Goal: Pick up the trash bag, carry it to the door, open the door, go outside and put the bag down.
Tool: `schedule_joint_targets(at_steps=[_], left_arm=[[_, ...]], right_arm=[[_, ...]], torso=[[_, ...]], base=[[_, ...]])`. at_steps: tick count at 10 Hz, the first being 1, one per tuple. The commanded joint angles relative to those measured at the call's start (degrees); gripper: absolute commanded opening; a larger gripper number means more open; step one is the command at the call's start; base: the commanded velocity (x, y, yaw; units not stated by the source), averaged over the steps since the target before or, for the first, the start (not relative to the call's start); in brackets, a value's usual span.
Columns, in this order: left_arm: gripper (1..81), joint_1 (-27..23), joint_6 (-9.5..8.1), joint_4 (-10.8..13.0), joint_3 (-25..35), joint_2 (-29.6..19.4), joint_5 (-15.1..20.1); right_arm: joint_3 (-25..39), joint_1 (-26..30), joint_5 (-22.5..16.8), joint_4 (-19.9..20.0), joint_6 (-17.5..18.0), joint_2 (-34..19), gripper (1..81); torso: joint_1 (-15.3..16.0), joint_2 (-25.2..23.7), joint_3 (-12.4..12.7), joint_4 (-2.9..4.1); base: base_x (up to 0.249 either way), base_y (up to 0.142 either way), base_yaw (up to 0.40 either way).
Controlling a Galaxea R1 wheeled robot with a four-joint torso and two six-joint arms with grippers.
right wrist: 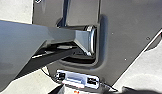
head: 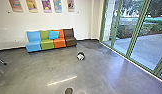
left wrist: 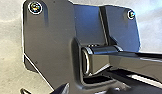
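When scanning the head view, note four joined seats (head: pixel 47 44) in light blue, green, orange and brown, set along the white wall (head: pixel 88 20). Blue square cushion (head: pixel 54 35) propped against the backs. On the grey floor (head: pixel 42 67) in front, small rounded black-and-white object (head: pixel 81 56); cannot tell whether the trash bag. Green-framed glass panels (head: pixel 133 35) to the right.

Left wrist view: left gripper (left wrist: pixel 92 90), state cannot tell.

Right wrist view: right gripper (right wrist: pixel 94 90), likewise cannot tell.
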Motion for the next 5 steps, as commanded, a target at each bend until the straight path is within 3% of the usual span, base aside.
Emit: schedule_joint_targets(at_steps=[1, 5], left_arm=[[81.1, -1.82, 0.21, -0.01, 0.36, -0.16, 3.33], [81.1, -1.82, 0.21, -0.01, 0.36, -0.42, 3.50]], right_arm=[[1.88, 1.55, -3.51, 0.44, 0.09, 0.49, 81.1], [3.11, 0.75, -1.75, 0.61, 0.27, 0.14, 81.1]], torso=[[0.00, 0.00, 0.00, 0.00], [0.00, 0.00, 0.00, 0.00]], base=[[0.158, 0.000, 0.000], [0.158, 0.000, 0.000]])
